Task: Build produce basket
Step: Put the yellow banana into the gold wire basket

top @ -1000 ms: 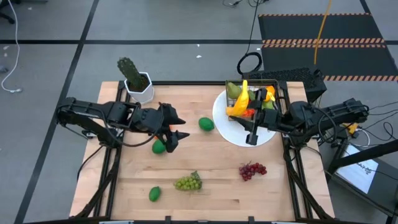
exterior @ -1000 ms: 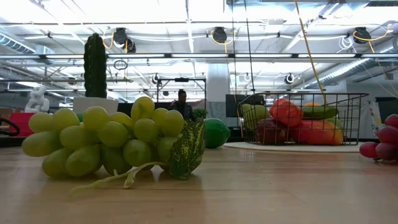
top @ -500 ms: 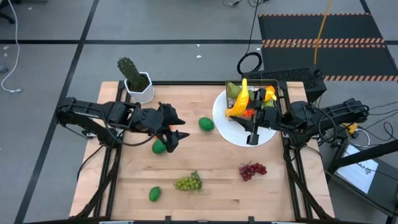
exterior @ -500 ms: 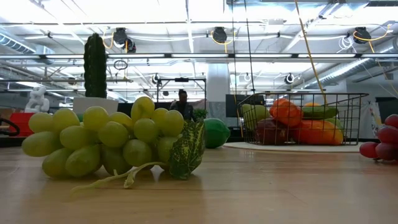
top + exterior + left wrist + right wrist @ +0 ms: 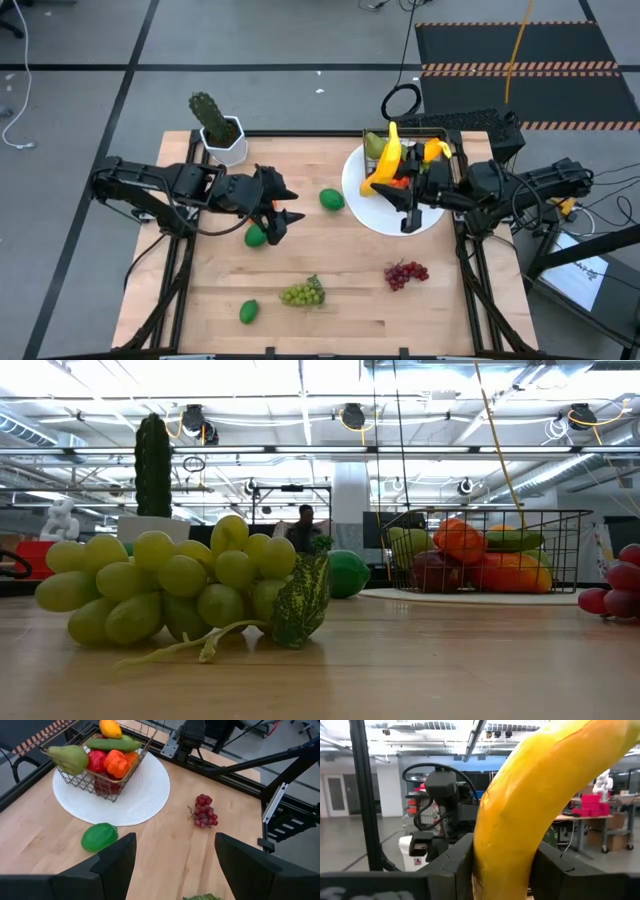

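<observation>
The wire basket [image 5: 432,160] stands on a white plate [image 5: 372,215] at the far right, holding a pear [image 5: 70,757], a cucumber [image 5: 114,743] and other produce. My right gripper [image 5: 386,188] is shut on a yellow banana [image 5: 388,155] held above the plate beside the basket's left side. My left gripper [image 5: 285,208] hangs open over the table's middle left, with nothing between its fingers [image 5: 117,865]. Limes [image 5: 331,199] [image 5: 256,236] [image 5: 248,312], green grapes [image 5: 303,293] and purple grapes [image 5: 406,273] lie on the table. My right gripper pinches the banana near its lower end [image 5: 500,855] between its two fingers [image 5: 455,865]. The fingers come from the table's right side, about level, and lie across the banana. The banana is lifted clear and rises from the fingers, curving upward.
A potted cactus [image 5: 215,125] stands at the far left corner. A person [image 5: 305,525] shows far behind the table in the low view. The bare wood [image 5: 330,250] between the scattered fruit is free.
My right gripper has rolled about the line it points along, and the banana has turned with it, showing narrower from above. It has stayed in place above the plate. My left arm has kept still.
</observation>
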Controlling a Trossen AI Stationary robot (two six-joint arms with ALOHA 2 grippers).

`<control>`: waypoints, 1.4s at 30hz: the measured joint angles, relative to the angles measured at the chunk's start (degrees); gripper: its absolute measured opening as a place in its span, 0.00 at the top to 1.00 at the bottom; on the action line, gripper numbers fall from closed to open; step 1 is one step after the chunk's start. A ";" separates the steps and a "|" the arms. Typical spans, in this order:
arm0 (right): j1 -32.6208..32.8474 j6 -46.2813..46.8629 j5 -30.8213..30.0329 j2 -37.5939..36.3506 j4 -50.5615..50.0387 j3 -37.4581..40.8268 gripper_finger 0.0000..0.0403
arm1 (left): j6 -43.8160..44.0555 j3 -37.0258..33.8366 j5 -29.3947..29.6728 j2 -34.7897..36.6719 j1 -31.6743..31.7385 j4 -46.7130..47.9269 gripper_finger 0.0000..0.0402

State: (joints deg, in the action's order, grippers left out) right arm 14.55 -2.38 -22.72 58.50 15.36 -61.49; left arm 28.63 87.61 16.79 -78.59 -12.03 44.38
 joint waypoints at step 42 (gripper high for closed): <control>-12.51 42.42 -36.73 0.00 -21.78 0.00 0.64 | -6.07 0.00 0.63 -0.04 8.59 -0.01 0.33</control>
State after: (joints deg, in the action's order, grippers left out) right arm 2.04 40.04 -59.46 58.50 -6.42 -61.49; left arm 22.56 87.61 17.43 -78.63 -3.44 44.37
